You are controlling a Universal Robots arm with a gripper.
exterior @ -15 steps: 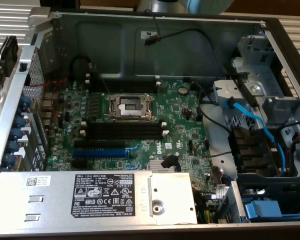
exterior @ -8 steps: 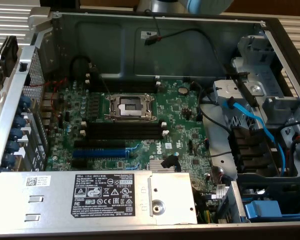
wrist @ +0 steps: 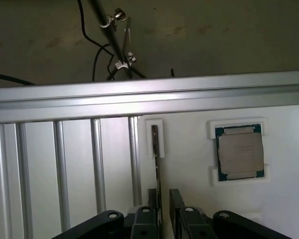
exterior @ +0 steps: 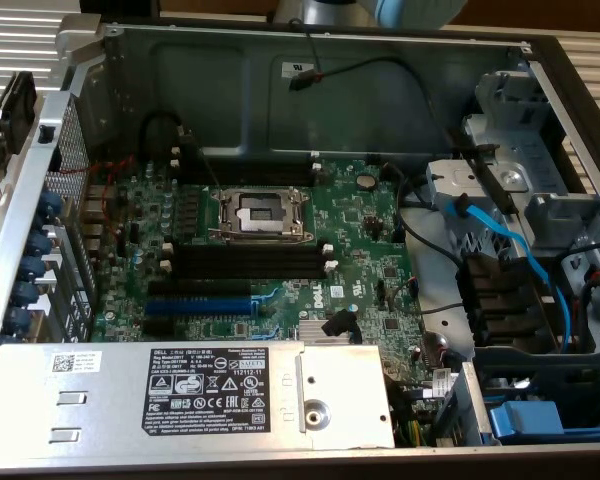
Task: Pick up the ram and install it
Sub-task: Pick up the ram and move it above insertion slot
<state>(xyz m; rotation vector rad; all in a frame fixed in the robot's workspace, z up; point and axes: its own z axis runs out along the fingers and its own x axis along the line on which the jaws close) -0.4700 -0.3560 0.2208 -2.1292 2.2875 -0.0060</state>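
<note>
Claw: open a little. The claw (wrist: 163, 193) has its two black fingers (wrist: 150, 199) standing apart with a clear gap between them.
Ram: the ram (wrist: 157, 149) stands on its thin edge in a white holder (wrist: 154, 130). It is seen edge-on as a dark, narrow strip, and one end runs right into the gap between the fingers.
Grip: not clamped. The pale plate shows through between the strip and one finger, and I cannot tell whether the other finger touches it.
Chip: a square processor chip (wrist: 240, 152) sits in its own white frame on the same pale plate (wrist: 284, 199), near the ram but apart from it.
Rails: ribbed metal rails (wrist: 60, 169) run beside the holder.
Case: the open computer case (exterior: 230, 70) shows in the exterior view, with the green motherboard (exterior: 370, 225) lying flat inside.
Socket: the processor socket (exterior: 258, 212) sits mid-board.
Memory slots: the long black memory slots (exterior: 245, 262) lie just on the near side of the socket.
Blue slot: the blue slot (exterior: 195, 305) is nearer again, towards the exterior view's left.
Power supply: the labelled power supply (exterior: 220, 385) sits along the near edge.
Arm: a piece of the arm (exterior: 410, 10) shows past the case's far wall.
</note>
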